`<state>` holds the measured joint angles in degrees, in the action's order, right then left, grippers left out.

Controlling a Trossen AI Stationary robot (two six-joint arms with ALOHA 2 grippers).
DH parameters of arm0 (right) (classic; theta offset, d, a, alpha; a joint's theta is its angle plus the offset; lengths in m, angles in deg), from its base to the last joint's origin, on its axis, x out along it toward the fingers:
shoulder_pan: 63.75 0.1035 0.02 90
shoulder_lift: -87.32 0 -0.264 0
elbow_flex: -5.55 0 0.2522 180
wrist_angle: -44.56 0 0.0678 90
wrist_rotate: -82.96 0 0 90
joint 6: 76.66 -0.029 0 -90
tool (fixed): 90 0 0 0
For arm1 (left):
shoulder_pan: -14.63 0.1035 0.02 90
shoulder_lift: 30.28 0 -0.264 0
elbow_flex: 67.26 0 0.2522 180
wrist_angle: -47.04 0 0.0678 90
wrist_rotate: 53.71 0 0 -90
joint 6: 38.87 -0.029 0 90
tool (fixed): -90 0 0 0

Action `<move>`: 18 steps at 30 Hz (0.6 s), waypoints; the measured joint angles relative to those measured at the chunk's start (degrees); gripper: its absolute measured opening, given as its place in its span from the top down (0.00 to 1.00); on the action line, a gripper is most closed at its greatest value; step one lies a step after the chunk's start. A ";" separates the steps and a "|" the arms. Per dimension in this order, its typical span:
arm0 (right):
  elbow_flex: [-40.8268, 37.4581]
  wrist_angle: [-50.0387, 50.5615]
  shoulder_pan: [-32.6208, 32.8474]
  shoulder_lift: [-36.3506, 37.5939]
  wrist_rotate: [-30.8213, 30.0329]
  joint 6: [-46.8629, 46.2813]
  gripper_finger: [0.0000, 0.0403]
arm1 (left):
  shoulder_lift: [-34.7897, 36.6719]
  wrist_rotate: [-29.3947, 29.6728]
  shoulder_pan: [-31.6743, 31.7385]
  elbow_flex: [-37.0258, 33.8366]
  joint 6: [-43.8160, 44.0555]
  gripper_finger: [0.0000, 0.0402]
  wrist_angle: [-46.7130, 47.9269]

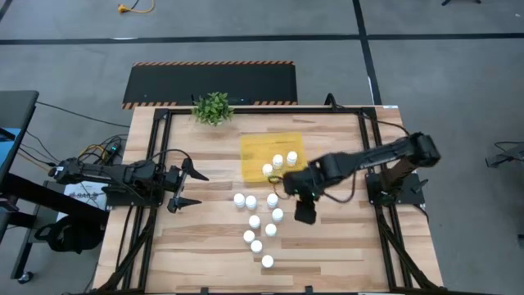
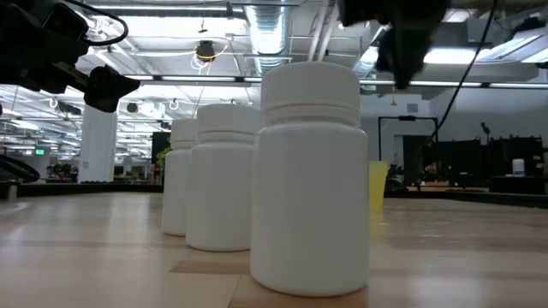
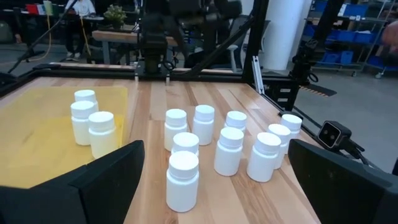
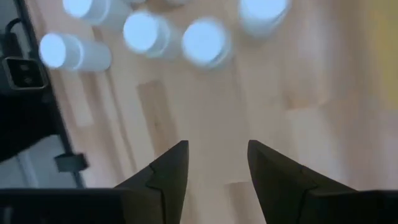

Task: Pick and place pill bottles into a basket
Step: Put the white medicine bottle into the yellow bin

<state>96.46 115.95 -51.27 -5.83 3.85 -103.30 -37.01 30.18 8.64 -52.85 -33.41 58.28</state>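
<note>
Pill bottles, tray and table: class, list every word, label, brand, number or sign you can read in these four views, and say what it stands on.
Readable text: none.
pill bottles: plain white, no label showing in any view.
yellow tray: no print visible.
table: bare wood, no markings.
Striped mat behind the table: hazard stripes only, no words.
Room behind, low view: distant signs too small to read.

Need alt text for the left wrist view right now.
Nine white pill bottles stand loose on the wooden table, with three more inside the yellow basket beside them. The left gripper frames the scene with open jaws; the right arm hangs beyond the bottles.
</note>
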 joint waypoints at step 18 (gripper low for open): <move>-1.63 -9.99 3.31 -12.26 5.78 9.13 0.63 | -0.01 0.19 0.00 -0.01 -0.40 0.04 0.07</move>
<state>94.82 105.96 -47.96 -18.09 9.63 -94.16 -37.02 30.38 8.65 -52.86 -33.81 58.34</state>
